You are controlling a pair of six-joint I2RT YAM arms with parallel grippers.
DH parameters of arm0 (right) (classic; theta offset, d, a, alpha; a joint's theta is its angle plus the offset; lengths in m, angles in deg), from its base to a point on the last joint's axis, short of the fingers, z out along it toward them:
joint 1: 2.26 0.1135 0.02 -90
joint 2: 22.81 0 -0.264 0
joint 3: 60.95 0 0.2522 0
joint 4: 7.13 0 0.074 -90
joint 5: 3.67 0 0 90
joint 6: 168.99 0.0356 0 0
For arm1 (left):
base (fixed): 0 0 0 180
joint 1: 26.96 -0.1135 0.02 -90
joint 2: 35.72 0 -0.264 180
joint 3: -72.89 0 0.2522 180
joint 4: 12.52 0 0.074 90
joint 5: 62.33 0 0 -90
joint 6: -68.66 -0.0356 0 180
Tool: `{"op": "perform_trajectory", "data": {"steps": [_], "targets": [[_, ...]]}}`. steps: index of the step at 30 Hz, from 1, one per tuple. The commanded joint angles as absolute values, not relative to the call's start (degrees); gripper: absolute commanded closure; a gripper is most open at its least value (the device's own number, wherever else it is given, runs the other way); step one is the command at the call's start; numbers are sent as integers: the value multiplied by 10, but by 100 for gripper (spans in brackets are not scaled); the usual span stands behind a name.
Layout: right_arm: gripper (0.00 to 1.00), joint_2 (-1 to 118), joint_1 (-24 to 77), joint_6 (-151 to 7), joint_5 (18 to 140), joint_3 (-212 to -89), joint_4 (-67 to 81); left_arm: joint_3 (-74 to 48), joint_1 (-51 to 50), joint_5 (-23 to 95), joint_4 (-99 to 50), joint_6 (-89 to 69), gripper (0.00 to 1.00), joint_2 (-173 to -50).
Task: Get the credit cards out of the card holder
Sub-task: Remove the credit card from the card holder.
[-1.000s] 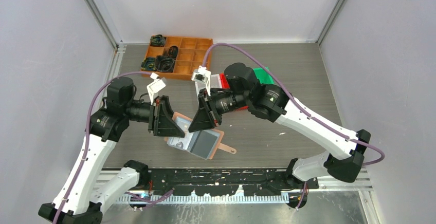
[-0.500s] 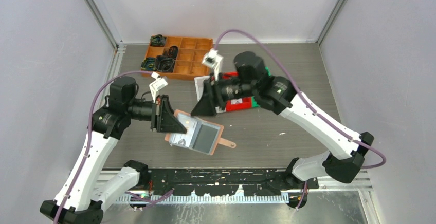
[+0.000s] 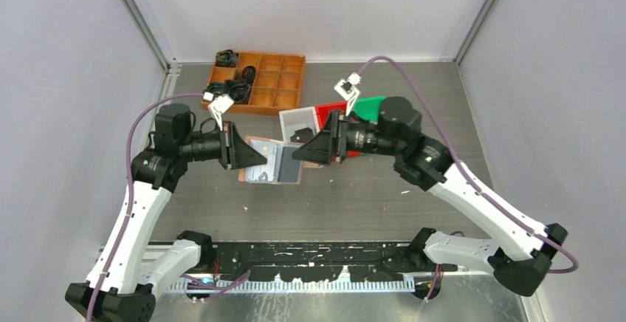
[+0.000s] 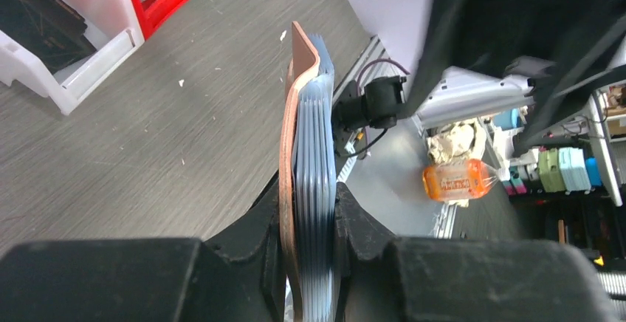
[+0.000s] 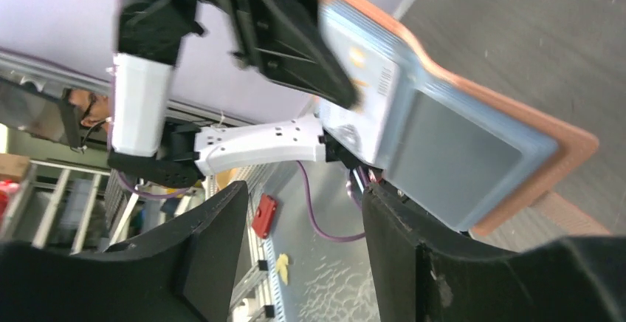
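Observation:
The salmon-pink card holder [image 3: 255, 148] hangs above the table, my left gripper [image 3: 260, 162] shut on its left part. In the left wrist view it stands edge-on, pink cover and bluish sleeves [image 4: 314, 115] pinched between my left gripper's [image 4: 310, 222] fingers. A whitish credit card [image 5: 358, 78] with orange print shows through the front sleeve. My right gripper [image 3: 299, 155] is open at the holder's right edge. Nothing lies between my right gripper's [image 5: 303, 226] fingers, and the card holder [image 5: 450, 159] sits just above and beside one finger.
White bin [image 3: 289, 116], red bin [image 3: 325, 109] and green bin [image 3: 373, 103] stand behind my right gripper. An orange compartment tray [image 3: 277, 71] with black items sits at the back left. The side walls are close.
My right gripper has opened, let go of the card holder and drawn back to the right. My left gripper closed on the holder and carried it down and away from me.

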State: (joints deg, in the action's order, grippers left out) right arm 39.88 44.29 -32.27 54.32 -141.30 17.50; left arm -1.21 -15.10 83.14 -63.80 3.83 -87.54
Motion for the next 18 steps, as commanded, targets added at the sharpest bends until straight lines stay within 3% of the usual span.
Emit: {"op": "perform_trajectory", "data": {"steps": [1, 18], "targets": [[37, 425, 450, -227, 510, -1365, 21, -17, -161, 866, -563, 88, 100, -874], [55, 498, 456, -183, 470, -1357, -82, 0, -162, 987, -447, 236, 99, -869]]}}
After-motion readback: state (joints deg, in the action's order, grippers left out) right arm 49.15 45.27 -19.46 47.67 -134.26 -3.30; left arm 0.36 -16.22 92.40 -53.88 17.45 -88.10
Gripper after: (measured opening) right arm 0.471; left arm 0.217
